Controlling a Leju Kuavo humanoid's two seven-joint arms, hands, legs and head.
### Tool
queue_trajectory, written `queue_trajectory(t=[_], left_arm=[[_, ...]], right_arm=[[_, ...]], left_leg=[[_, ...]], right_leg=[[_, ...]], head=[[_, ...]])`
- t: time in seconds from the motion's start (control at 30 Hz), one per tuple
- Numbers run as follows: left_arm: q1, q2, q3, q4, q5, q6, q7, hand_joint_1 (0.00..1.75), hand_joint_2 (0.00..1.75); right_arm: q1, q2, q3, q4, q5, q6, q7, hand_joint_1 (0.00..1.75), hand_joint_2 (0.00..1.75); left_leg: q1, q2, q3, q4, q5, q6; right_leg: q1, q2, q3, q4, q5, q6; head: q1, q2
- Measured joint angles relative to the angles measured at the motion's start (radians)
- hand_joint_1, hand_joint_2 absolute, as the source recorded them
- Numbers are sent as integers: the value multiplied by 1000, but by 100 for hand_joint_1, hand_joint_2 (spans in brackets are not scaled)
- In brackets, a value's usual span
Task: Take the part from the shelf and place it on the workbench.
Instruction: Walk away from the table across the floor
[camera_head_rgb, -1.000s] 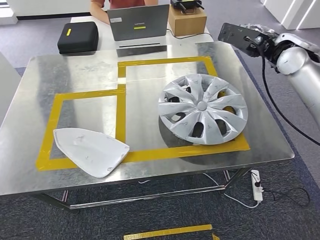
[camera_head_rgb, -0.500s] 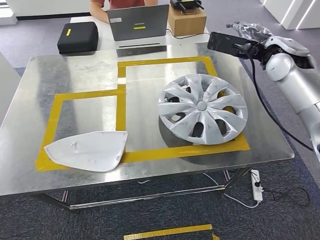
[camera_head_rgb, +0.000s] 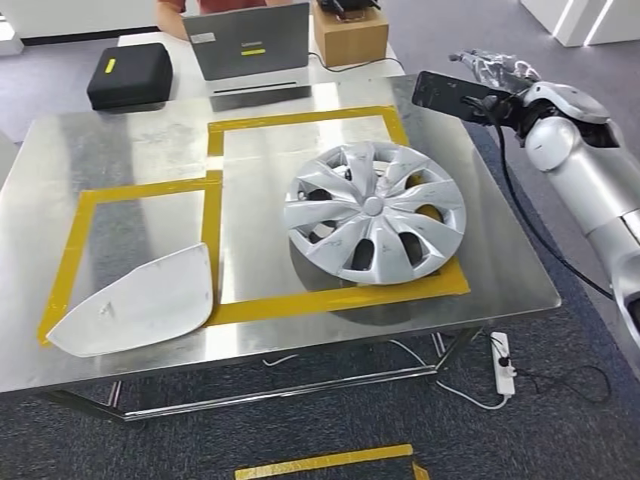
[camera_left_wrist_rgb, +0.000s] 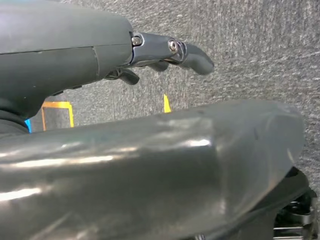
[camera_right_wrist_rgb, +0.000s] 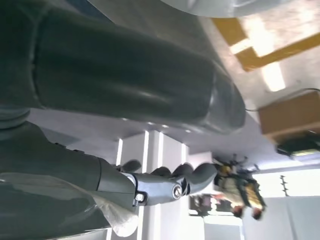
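Note:
A white curved shell part (camera_head_rgb: 136, 300) lies at the front left of the steel workbench (camera_head_rgb: 113, 140), partly inside a yellow-taped rectangle (camera_head_rgb: 213, 205). A silver wheel cover (camera_head_rgb: 375, 210) lies flat in the right taped rectangle. My right hand (camera_head_rgb: 494, 68) is raised past the bench's far right corner, fingers stretched out, holding nothing; in the right wrist view its hand (camera_right_wrist_rgb: 113, 80) has straight fingers (camera_right_wrist_rgb: 170, 185) that grip nothing. My left hand (camera_left_wrist_rgb: 68, 55) hangs over grey carpet, its fingers (camera_left_wrist_rgb: 185, 52) extended and empty.
Behind the bench stands a second table with a grey laptop (camera_head_rgb: 245, 40), a black case (camera_head_rgb: 130, 75) and a cardboard box (camera_head_rgb: 351, 32); a person (camera_head_rgb: 173, 10) sits there. A power strip (camera_head_rgb: 503, 362) with cables and a yellow tape strip (camera_head_rgb: 324, 462) lie on the carpet.
The whole picture has shifted left, so the camera has turned. The white part has turned a little on the bench and its broad end still faces right. My right arm has drawn in slightly.

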Motion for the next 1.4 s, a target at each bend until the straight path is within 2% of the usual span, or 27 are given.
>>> queue_trajectory(t=[0.07, 0.13, 0.2, 0.27, 0.3, 0.4, 0.43, 0.47, 0.57, 0.6, 0.63, 0.7, 0.73, 0.77, 0.8, 0.83, 0.87, 0.9, 0.97, 1.0, 1.03, 1.1, 1.17, 1.23, 1.27, 1.33, 1.4], left_arm=[[2, 1, 0, 0, 0, 1, 0, 0, 0], [2, 1, -1, 0, -1, 1, 0, 0, 0], [2, 1, -1, 0, -1, 1, 0, 0, 0], [1, 1, -2, 0, -4, 0, 0, 0, 0], [1, 1, -3, 0, -6, 0, 0, 0, 0], [-1, 4, -10, 0, -25, -3, -2, 0, 0], [-2, 6, -15, 1, -37, -4, -3, 0, 0], [-3, 7, -21, 2, -49, -5, -4, 0, 0], [-2, 7, -41, 5, -80, -6, -6, 0, 0], [-2, 9, -47, 5, -89, -6, -6, 0, 0], [-2, 9, -53, 6, -98, -6, -8, 0, 0], [-2, 7, -66, 7, -113, -6, -12, 0, 0], [-2, 6, -72, 7, -120, -6, -15, 0, 0], [-2, 4, -77, 7, -126, -6, -17, 0, 0], [-1, 3, -81, 7, -130, -6, -19, 0, 0], [-1, 3, -85, 8, -133, -6, -20, 0, 0], [-2, 3, -88, 8, -136, -6, -20, 0, 0], [-2, 3, -92, 8, -139, -6, -20, 0, 0], [-1, 2, -101, 8, -151, -6, -21, 0, 0], [-1, 2, -105, 9, -158, -7, -21, 0, 0], [0, 2, -108, 9, -165, -8, -21, 0, 0], [3, 4, -117, 10, -180, -10, -21, 0, 0], [7, 4, -126, 11, -192, -12, -22, 0, 0], [9, 4, -133, 11, -202, -12, -23, 0, 0], [9, 4, -136, 12, -205, -11, -24, 0, 0], [10, 3, -141, 12, -208, -7, -25, 0, 0], [10, -1, -144, 12, -208, 1, -25, 0, 0]], right_arm=[[7, 2, 0, 0, 1, 0, 1, 0, 0], [7, 3, -2, -1, 1, -1, 0, 0, 0], [7, 5, -4, -1, 3, -1, 0, 0, 0], [8, 7, -6, -1, 8, -1, -1, 0, 0], [7, 8, -8, -1, 12, -1, -1, 0, 0], [3, 10, -21, -1, 26, -1, -3, 0, 0], [1, 12, -25, -1, 34, -2, -4, 0, 0], [-1, 14, -28, 0, 43, -3, -6, 0, 0], [0, 20, -43, 2, 72, -3, -7, 0, 0], [2, 21, -49, 4, 84, -4, -7, 0, 0], [3, 23, -55, 6, 95, -5, -6, 0, 0], [7, 26, -70, 10, 116, -8, -1, 0, 0], [12, 28, -78, 11, 125, -10, 2, 0, 0], [18, 31, -86, 13, 133, -12, 4, 0, 0], [25, 33, -93, 14, 139, -14, 6, 0, 0], [31, 36, -99, 16, 144, -15, 8, 0, 0], [35, 38, -105, 17, 147, -16, 8, 0, 0], [37, 41, -111, 18, 151, -16, 9, 0, 0], [39, 50, -127, 18, 158, -19, 9, 0, 0], [40, 55, -135, 19, 161, -19, 10, 0, 0], [43, 61, -142, 20, 163, -19, 11, 0, 0], [51, 72, -151, 25, 164, -15, 13, 0, 0], [61, 88, -162, 28, 164, -15, 15, 0, 0], [82, 103, -182, 29, 160, -25, 17, 0, 0], [99, 108, -194, 28, 155, -34, 17, 0, 0], [151, 115, -218, 21, 138, -58, 14, 0, 0], [218, 118, -247, 2, 119, -91, 0, 0, 0]], left_leg=[[1, 0, -14, 11, -15, -6], [0, -2, -45, 84, -73, -8], [-7, -2, -93, 218, -145, 0], [-19, -3, -114, 290, -167, 19], [-28, -5, -100, 273, -153, 35], [-66, -13, 5, 83, -75, 106], [-77, -16, 29, 32, -56, 122], [-84, -17, 37, 5, -43, 131], [-85, -15, 20, -26, 7, 120], [-82, -12, 11, -38, 29, 117], [-77, -9, -2, -48, 49, 114], [-72, -6, -34, -56, 82, 113], [-71, -6, -51, -55, 95, 111], [-70, -5, -68, -54, 109, 110], [-69, -3, -85, -53, 122, 108], [-68, -2, -102, -51, 134, 105], [-67, -1, -117, -47, 145, 101], [-68, -1, -131, -41, 153, 97], [-71, 0, -150, -28, 168, 88], [-71, 0, -156, -26, 177, 84], [-71, 1, -160, -26, 187, 80], [-68, -4, -172, -18, 175, 66], [-60, -10, -194, 55, 90, 47], [-49, -11, -218, 187, 0, 34], [-44, -11, -221, 238, -16, 31], [-37, -11, -186, 249, 16, 28], [-33, -15, -98, 138, 56, 32]], right_leg=[[0, 1, -21, 16, 1, -13], [4, 3, -32, 19, 5, -27], [11, 3, -35, 18, 12, -40], [25, 4, -42, 16, 21, -51], [33, 5, -46, 15, 27, -56], [54, 10, -58, 3, 55, -66], [55, 10, -59, -5, 67, -66], [53, 9, -59, -15, 80, -65], [49, 10, -64, -46, 112, -51], [51, 10, -72, -43, 95, -47], [51, 11, -82, -20, 56, -42], [48, 10, -102, 84, -56, -34], [46, 9, -106, 147, -90, -29], [45, 8, -102, 197, -96, -25], [43, 7, -89, 224, -78, -22], [41, 6, -61, 219, -49, -18], [39, 3, -14, 178, -26, -15], [38, 0, 50, 107, -27, -13], [39, -3, 160, -38, -71, -21], [41, -3, 185, -78, -89, -28], [42, -2, 184, -92, -91, -37], [39, -4, 167, -90, -72, -53], [35, -5, 146, -90, -50, -68], [35, -5, 121, -88, -29, -73], [35, -5, 108, -87, -19, -73], [35, -4, 83, -83, -1, -70], [35, -4, 61, -79, 14, -63]], head=[[-7, 0], [-8, 0], [-9, 0], [-10, 0], [-10, 0], [-7, 0], [-7, 0], [-8, 0], [-13, 0], [-12, 0], [-12, 0], [-10, 0], [-10, 0], [-10, 0], [-10, 0], [-10, 0], [-10, 0], [-9, 0], [-10, 0], [-10, 0], [-10, 0], [-10, 0], [-12, 0], [-14, 0], [-13, 0], [-14, 0], [-14, 0]])
